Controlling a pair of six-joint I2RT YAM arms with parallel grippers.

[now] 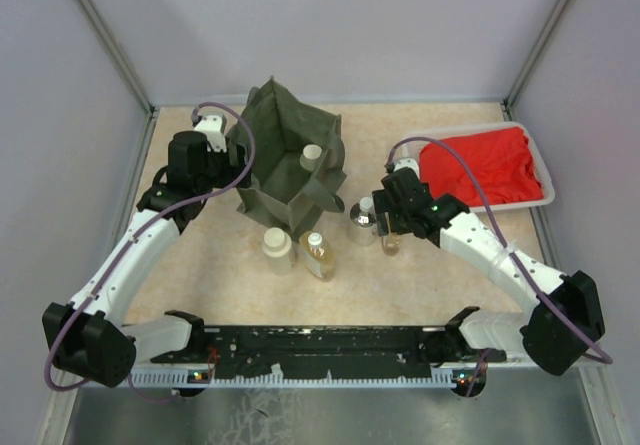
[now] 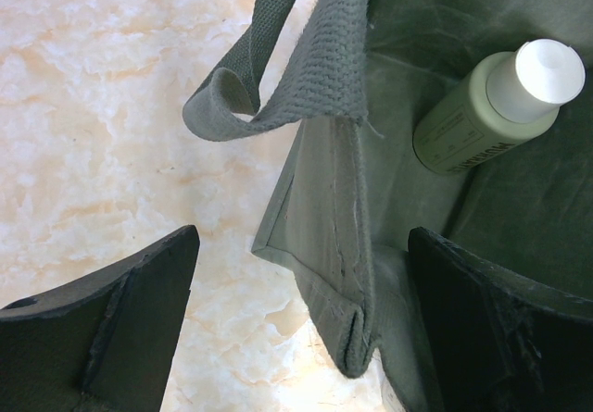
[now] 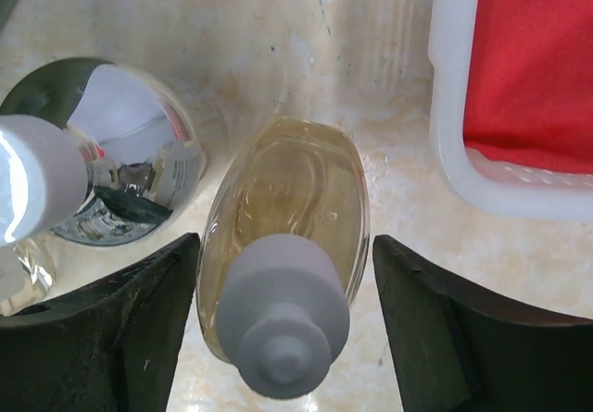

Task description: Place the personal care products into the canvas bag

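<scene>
The olive canvas bag (image 1: 285, 170) stands open at the back left, with a pale green bottle (image 1: 311, 157) inside; both show in the left wrist view, the bag (image 2: 324, 199) and the bottle (image 2: 482, 106). My left gripper (image 1: 236, 157) is open and straddles the bag's left wall (image 2: 306, 338), one finger outside and one inside. My right gripper (image 1: 389, 227) is open, its fingers either side of an upright clear amber bottle (image 3: 292, 199). A silvery bottle (image 1: 364, 220), a beige bottle (image 1: 277, 249) and another amber bottle (image 1: 319, 255) stand in front of the bag.
A white tray (image 1: 545, 170) holding a red cloth (image 1: 480, 170) lies at the back right, its rim (image 3: 454, 143) close to the right of the amber bottle. The silvery bottle (image 3: 120, 162) stands just left of my right gripper. Grey walls enclose the table.
</scene>
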